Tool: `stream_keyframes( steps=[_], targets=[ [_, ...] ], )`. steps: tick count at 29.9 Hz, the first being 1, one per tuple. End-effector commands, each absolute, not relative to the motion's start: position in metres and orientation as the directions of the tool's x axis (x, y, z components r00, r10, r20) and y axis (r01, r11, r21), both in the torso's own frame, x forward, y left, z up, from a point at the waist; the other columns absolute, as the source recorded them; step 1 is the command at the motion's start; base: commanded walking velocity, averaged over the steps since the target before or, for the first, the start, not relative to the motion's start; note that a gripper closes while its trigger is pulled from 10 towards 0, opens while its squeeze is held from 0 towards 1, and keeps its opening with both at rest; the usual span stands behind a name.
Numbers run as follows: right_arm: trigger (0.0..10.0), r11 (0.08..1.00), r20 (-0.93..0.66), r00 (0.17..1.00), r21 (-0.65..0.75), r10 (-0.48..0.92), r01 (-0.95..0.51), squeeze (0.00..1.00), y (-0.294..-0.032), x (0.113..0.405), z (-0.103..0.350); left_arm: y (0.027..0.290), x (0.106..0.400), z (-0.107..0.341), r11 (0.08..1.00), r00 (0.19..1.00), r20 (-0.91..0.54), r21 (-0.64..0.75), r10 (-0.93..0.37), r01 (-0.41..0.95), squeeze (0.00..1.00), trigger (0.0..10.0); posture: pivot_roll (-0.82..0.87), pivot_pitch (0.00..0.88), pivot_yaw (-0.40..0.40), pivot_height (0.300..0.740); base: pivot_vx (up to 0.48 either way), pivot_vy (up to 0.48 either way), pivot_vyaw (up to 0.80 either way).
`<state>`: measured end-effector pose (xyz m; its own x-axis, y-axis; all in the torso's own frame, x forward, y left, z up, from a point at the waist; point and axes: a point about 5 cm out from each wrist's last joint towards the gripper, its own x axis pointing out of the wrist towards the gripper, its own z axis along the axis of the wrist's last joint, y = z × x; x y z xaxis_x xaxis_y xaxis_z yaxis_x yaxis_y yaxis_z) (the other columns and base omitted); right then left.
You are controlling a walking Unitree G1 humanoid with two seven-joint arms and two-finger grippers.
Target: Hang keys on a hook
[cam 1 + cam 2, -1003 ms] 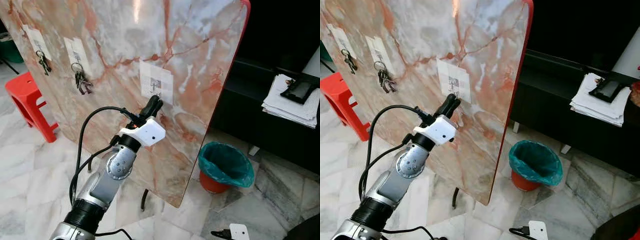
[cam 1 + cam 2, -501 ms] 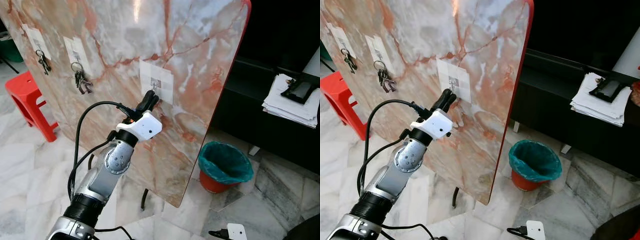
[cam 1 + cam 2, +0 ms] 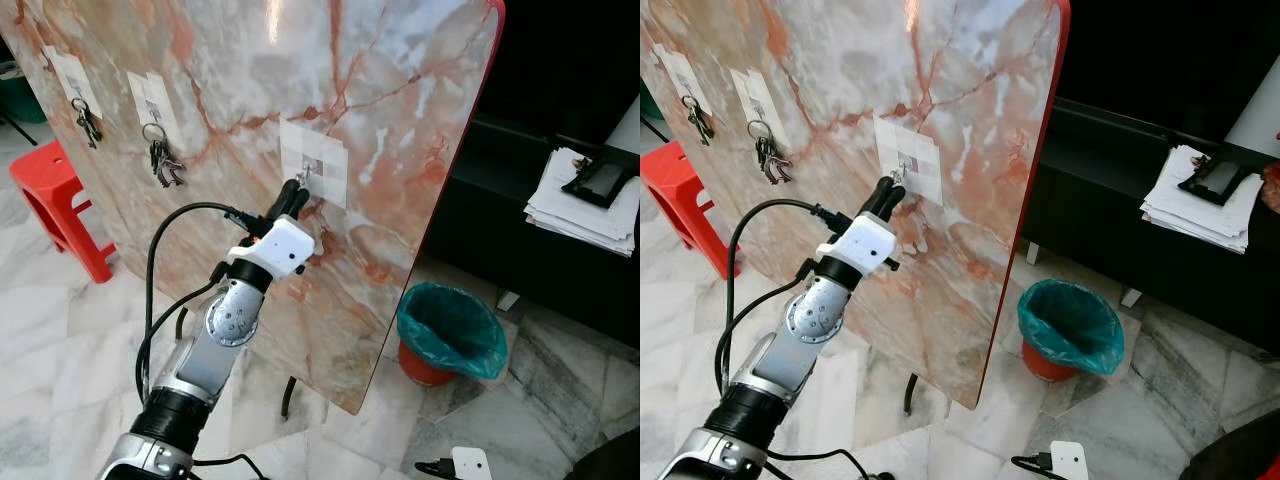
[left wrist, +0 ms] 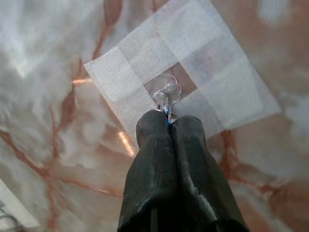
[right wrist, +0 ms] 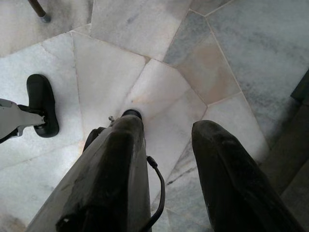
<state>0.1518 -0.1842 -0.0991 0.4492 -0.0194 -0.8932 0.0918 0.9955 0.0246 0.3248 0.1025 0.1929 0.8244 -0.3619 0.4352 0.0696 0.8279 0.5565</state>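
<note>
A clear plastic hook (image 4: 166, 90) sits in the middle of a white adhesive patch (image 3: 315, 163) on the upright marble-patterned board (image 3: 380, 90). My left gripper (image 3: 293, 192) is raised to the patch, its tips right at the hook. In the left wrist view the black fingers (image 4: 154, 145) are pressed together, and a thin sliver of metal, the key ring (image 4: 167, 114), sticks out between the tips and touches the hook. The rest of the keys is hidden. My right gripper (image 5: 166, 130) hangs low over the floor with its fingers apart and nothing between them.
Two other key bunches (image 3: 160, 158) (image 3: 85, 120) hang on hooks further left on the board. A red stool (image 3: 55, 205) stands at the left. A teal-lined bin (image 3: 450, 330) sits right of the board. Papers (image 3: 580, 205) lie on a black bench.
My left gripper has moved slightly up and to the left along the board, from the lower part of the white patch to the hook itself.
</note>
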Motion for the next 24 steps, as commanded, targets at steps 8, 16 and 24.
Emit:
stream_keyframes(
  steps=[8, 16, 24],
  targets=[
    [10.0, 0.996, -0.901, 0.433, 0.012, -0.028, 0.090, 0.00, -0.191, 0.148, -0.100, 0.112, 0.328, 0.191, 0.894, 0.853, 0.420, 0.433, -0.310, 0.112, 0.00, 10.0, 0.13, 0.103, -0.063, 0.740, 0.000, 0.000, 0.00],
    [10.0, 0.996, -0.901, 0.432, 0.012, -0.028, 0.089, 0.00, -0.191, 0.147, -0.100, 0.108, 0.324, 0.185, 0.896, 0.858, 0.383, 0.408, -0.343, 0.176, 0.00, 10.0, 0.13, 0.103, -0.061, 0.740, 0.000, 0.000, 0.00],
    [10.0, 0.996, -0.902, 0.432, 0.015, -0.023, 0.085, 0.00, -0.187, 0.148, -0.100, 0.104, 0.317, 0.176, 0.882, 0.856, 0.349, 0.413, -0.381, 0.225, 0.00, 10.0, 0.13, 0.104, -0.061, 0.740, 0.000, 0.000, 0.00]
  ],
)
